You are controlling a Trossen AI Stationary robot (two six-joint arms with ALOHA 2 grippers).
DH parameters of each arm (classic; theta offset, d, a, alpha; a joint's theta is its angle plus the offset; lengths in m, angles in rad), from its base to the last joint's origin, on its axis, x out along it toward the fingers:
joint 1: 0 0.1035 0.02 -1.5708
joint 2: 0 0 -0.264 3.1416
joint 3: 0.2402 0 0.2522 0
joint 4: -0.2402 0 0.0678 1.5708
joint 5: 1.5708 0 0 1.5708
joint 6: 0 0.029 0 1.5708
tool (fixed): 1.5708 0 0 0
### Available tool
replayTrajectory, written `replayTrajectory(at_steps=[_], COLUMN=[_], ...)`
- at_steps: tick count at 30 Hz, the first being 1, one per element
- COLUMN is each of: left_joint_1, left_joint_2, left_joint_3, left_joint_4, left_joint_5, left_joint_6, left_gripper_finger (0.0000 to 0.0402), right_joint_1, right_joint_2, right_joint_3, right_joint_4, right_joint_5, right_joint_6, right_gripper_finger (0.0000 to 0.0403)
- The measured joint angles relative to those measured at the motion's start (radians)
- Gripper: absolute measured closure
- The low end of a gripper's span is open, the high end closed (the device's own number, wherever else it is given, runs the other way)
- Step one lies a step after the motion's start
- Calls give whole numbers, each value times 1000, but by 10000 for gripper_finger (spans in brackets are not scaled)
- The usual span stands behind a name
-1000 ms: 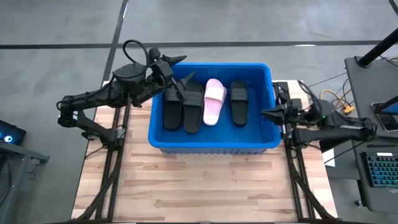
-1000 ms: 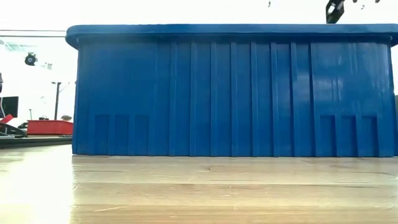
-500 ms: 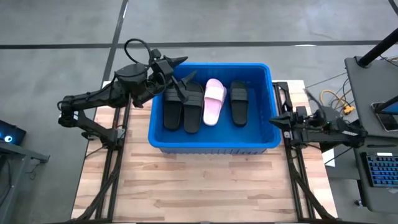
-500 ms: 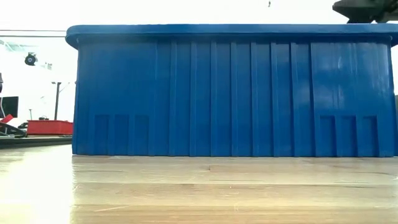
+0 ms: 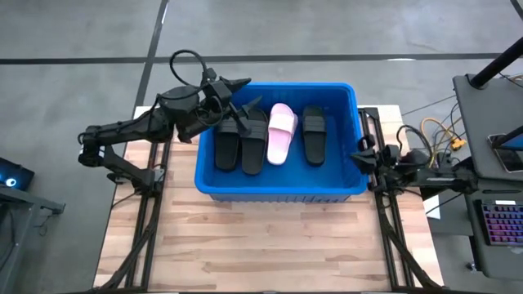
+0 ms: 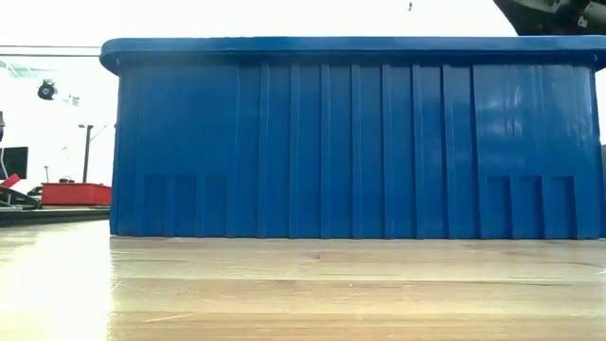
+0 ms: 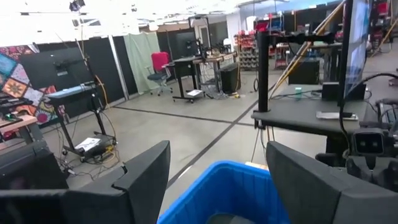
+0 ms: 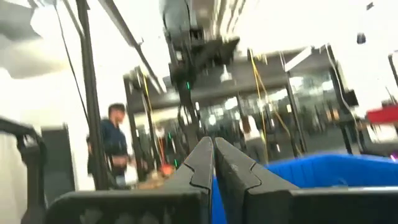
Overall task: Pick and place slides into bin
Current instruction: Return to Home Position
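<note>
Four slides (image 5: 265,135) lie flat in the bin (image 5: 278,188), side by side along its floor. Two black ones sit close together on the left. The pink slide (image 5: 282,131) is just right of them, and one more black one lies a little apart beyond it. No slide shows out on the worktop (image 5: 261,245), but I judge the work unfinished, with the left arm about to reach for the slides in the bin.

Over at the bin's far left corner, the left end effector (image 5: 241,92) hangs above the rim. Its fingers (image 7: 143,177) are partly open with nothing between them. That fits an arm with no load to carry: empty and above the blue wall, it can reach in without dragging anything.

On the other side, the right end effector (image 5: 359,153) sits outside the bin, just beside its right wall. Its fingers (image 8: 205,165) are pressed tip to tip and grip nothing. Tucked and closed like that, it keeps a slim profile next to the rim.

From worktop height the blue wall hides every slide. The dark shape at the upper right corner there is probably part of the right arm, though only a sliver shows.

The one thing to watch is the left arm, which next moves in over the bin and down to the black slides.
</note>
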Motion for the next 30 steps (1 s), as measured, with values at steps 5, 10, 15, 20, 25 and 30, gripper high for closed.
replayTrajectory(at_steps=[5, 10, 15, 20, 25, 30], left_joint_1=[0, 1, 0, -5, -2, -1], left_joint_2=[19, 45, 74, 81, 79, 37], left_joint_3=[1, 0, -2, 0, 0, 0], left_joint_4=[3, 3, 83, 146, 63, -83], left_joint_5=[0, 79, 172, 231, 371, 436], left_joint_6=[0, -34, -153, -72, -65, 11], left_gripper_finger=[151, 152, 204, 324, 390, 399], right_joint_1=[0, 0, 0, 0, 0, 0], right_joint_2=[-8, -6, -3, -2, 0, -2], right_joint_3=[-41, -45, -46, -46, -44, -43], right_joint_4=[68, 47, 14, 73, 67, 68], right_joint_5=[0, 1, 8, 9, 17, 51], right_joint_6=[-20, -19, 18, 63, -49, -90], right_gripper_finger=[395, 395, 394, 394, 394, 394])
